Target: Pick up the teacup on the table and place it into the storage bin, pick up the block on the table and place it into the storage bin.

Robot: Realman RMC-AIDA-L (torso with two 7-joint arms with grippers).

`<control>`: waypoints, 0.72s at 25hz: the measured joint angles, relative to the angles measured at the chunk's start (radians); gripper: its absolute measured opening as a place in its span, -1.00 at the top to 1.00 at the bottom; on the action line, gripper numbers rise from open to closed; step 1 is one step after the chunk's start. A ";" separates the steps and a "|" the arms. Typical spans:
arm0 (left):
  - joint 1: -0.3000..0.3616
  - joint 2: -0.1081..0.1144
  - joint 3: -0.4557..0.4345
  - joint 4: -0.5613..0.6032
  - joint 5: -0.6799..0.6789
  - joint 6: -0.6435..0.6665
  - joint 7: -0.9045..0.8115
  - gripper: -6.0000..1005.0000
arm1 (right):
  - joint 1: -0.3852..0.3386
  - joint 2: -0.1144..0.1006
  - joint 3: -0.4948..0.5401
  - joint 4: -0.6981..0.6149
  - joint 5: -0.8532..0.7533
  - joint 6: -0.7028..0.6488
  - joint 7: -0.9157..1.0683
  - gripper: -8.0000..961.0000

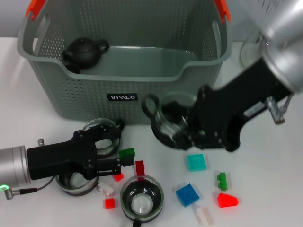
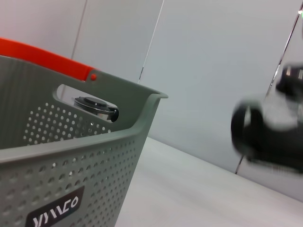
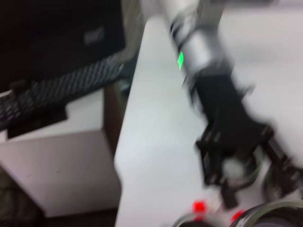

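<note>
Teacup (image 1: 163, 118), of clear glass, sits clamped in the right gripper (image 1: 176, 126) at centre frame, just in front of the storage bin (image 1: 118, 90), handle ring toward the left. Left gripper (image 1: 116, 153) is open beside a green block (image 1: 127, 153) at lower left. Inside the bin's upper-left corner lies a black teapot (image 1: 84, 52). Another glass cup (image 1: 141, 197) stands on the tabletop (image 1: 265, 179).

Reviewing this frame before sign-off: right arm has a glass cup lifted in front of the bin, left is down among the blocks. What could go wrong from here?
1. The right gripper holds the glass teacup below the storage bin rim; moving straight in could strike the front wall.
2. The black teapot already sits inside at the robot's left; a drop there could hit it.
3. The left gripper is at the green block, with glass cups close by; it may nudge them.
</note>
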 joint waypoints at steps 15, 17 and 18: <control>-0.012 0.003 0.000 0.001 0.000 0.000 0.000 -0.74 | 0.106 0.008 0.127 -0.085 -0.103 0.245 0.073 0.86; -0.013 0.003 0.000 0.001 -0.001 0.000 0.000 -0.74 | 0.118 0.009 0.123 -0.045 -0.143 0.321 0.079 0.86; -0.014 0.003 0.000 0.001 -0.001 0.000 0.000 -0.74 | 0.127 0.009 0.122 -0.018 -0.163 0.363 0.086 0.86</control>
